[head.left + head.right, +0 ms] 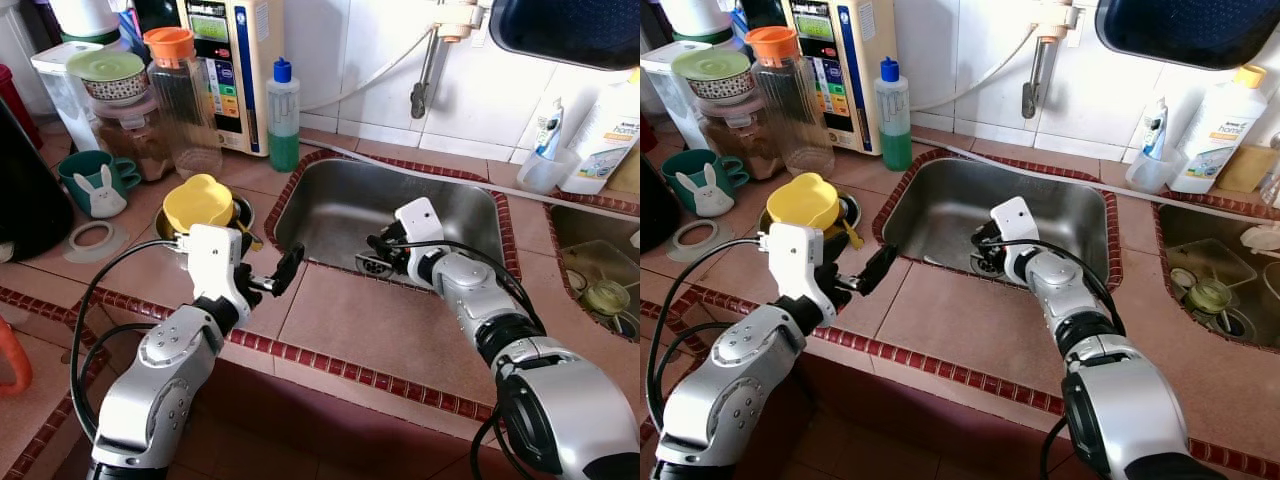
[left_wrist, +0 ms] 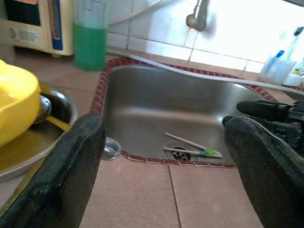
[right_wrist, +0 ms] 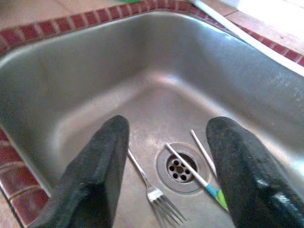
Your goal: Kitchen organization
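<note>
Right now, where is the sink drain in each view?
Left eye: drain near centre, under the right gripper.
Right eye: just left of centre.
Left wrist: between the fingers, past the near rim.
Right wrist: between the fingers, under a toothbrush.
Shared landmark: sink's red-tiled rim.

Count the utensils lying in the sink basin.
3: a fork beside the drain, a toothbrush across the drain, and a thin white stick just past it. The right gripper's fingers may hide more.
</note>
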`<state>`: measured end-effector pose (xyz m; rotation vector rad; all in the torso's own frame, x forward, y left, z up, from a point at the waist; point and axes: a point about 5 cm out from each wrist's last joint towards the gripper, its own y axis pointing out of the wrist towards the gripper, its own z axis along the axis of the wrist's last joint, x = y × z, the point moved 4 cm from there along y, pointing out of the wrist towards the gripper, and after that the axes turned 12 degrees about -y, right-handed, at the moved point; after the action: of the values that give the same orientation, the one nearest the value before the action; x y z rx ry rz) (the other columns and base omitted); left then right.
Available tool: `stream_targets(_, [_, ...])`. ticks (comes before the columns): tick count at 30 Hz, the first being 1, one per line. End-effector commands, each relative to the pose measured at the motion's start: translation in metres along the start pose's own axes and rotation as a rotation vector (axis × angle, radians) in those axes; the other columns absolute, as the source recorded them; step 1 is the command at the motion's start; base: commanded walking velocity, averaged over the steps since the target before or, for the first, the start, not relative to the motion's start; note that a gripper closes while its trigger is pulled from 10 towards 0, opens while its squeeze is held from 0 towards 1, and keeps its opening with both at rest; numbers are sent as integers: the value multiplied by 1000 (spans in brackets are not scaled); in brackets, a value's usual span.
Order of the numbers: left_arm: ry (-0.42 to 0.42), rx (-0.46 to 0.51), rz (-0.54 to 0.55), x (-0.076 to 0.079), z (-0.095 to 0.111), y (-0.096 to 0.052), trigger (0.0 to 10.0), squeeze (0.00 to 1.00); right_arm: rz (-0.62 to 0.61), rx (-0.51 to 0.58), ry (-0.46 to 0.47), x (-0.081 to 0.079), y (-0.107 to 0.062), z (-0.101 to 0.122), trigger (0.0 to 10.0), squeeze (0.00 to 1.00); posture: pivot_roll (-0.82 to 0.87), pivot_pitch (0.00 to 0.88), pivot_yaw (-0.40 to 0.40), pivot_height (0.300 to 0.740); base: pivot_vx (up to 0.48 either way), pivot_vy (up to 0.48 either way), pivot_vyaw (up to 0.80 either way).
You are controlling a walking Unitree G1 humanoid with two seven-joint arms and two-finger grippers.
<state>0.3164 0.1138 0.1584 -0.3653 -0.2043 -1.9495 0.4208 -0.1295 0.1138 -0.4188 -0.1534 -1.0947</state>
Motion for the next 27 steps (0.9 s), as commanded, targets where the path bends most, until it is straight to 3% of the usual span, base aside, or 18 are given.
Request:
stream_targets(1, [37,20,31,-6,6,3,10000,1000,-7,28,44,5,2,11,10000,1000,163,0,-1,740,0,0,0])
stream_targets(6, [78,44,126,-28,14,13,10000,1000,71,131,181,-1,4,30,10000,1000,130,1,-3,740,0,0,0])
stream_targets(9, [89,52,153,-35,16,17,10000,1000,112,169,214,-6,4,36,10000,1000,114,3,-5,740,0,0,0])
stream_targets(13, [164,54,175,-45,17,26,10000,1000,192,247,294,-18,1,52,10000,1000,89,7,-11,740,0,0,0])
stream_targets(19, [365,22,176,-59,10,36,10000,1000,284,360,399,-36,-22,78,10000,1000,64,11,-18,740,0,0,0])
stream_targets(22, [365,20,156,-59,8,38,10000,1000,309,373,404,-42,-28,80,10000,1000,58,12,-19,740,0,0,0])
stream_targets(27, [460,22,102,-55,3,45,10000,1000,472,333,369,-74,-58,70,10000,1000,21,20,-20,740,0,0,0])
